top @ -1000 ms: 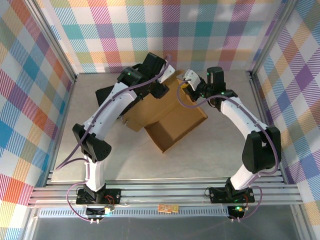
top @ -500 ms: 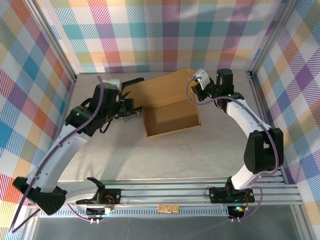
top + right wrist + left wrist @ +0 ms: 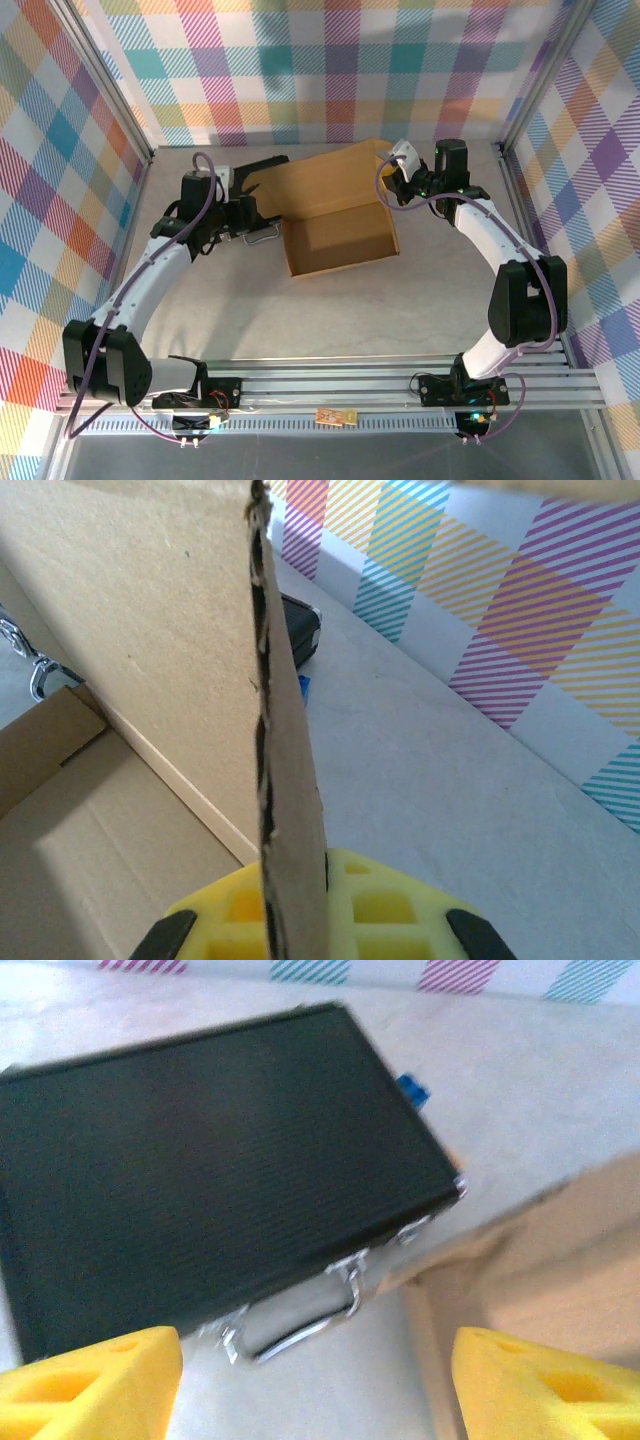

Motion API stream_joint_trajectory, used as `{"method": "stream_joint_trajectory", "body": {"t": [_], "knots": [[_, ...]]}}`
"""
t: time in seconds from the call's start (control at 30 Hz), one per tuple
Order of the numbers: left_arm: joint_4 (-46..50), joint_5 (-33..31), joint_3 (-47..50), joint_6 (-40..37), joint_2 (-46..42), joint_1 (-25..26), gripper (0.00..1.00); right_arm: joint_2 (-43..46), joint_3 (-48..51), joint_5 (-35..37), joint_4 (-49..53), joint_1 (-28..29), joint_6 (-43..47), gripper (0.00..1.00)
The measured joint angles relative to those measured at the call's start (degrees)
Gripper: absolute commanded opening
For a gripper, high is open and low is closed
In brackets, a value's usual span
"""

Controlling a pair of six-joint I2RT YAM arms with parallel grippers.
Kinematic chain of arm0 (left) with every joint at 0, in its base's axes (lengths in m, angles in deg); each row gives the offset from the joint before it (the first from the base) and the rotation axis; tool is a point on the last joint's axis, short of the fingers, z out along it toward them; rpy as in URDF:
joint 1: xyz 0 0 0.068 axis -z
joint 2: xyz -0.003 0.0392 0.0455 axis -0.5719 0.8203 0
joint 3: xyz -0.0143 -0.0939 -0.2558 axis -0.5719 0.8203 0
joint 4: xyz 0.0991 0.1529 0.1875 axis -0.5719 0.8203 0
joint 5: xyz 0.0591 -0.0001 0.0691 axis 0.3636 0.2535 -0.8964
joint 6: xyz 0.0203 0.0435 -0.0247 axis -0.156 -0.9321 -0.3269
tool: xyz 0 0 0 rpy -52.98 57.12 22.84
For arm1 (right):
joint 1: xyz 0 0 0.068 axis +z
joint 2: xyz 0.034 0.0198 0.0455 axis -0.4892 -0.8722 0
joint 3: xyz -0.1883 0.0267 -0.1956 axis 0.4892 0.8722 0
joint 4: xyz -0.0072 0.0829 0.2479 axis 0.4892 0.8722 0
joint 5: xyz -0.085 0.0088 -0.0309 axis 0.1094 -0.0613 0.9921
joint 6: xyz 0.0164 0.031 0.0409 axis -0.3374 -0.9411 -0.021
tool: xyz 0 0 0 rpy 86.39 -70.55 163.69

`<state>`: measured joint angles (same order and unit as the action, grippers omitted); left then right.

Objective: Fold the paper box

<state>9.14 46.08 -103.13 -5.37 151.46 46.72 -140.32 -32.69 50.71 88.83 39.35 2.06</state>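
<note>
Well, at the left the black case (image 3: 200, 1160) is lying flat on the table (image 3: 330, 320). Its metal handle (image 3: 300, 1332) is pointing toward the near edge, and a small blue thing (image 3: 412, 1088), too blurred to name, is peeking out at its far corner. The left pincer (image 3: 318, 1388) is hanging over the handle side of the case, its yellow fingertips (image 3: 90, 1380) spread wide with nothing between them.

The case is sitting just beside the left end of the paper box (image 3: 340, 238). Seen from the top camera, the left end of the box's raised lid flap (image 3: 318, 180) is hiding part of the case, so the case is crowding that side.

The paper box is resting near the middle of the table as a shallow open tray, its bare brown floor showing. The lid flap is standing up from the far wall. At the right, the right pincer (image 3: 297, 908) is clamping the flap's right edge, the cardboard pinched tight between its yellow pads (image 3: 385, 910).

The table is showing pale grey and speckled. Plaid walls (image 3: 330, 70) are closing it in on three sides, and aluminium rails (image 3: 330, 385) are running along the near edge.
</note>
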Motion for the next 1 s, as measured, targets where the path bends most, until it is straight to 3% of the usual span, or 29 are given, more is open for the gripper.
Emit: {"method": "stream_joint_trajectory", "body": {"t": [0.13,0.3,0.43,1.0], "knots": [[-5.3,4.5,0.0,-1.9,3.8,0.0,0.7,-0.1,0.0,-0.5,0.1,0.0,-0.7,0.0],[-7.8,7.9,-1.5,-2.9,8.4,0.0,0.58,-1.1,0.0,-0.9,0.3,0.0,-0.8,0.0],[-8.8,8.0,-2.8,-2.0,10.0,0.0,0.45,-1.9,0.0,-0.9,0.8,0.0,-1.2,0.0],[-7.5,2.7,-5.6,4.7,12.4,5.3,0.35,-2.7,-0.1,0.5,-0.6,-0.3,-4.7,0.0]]}}
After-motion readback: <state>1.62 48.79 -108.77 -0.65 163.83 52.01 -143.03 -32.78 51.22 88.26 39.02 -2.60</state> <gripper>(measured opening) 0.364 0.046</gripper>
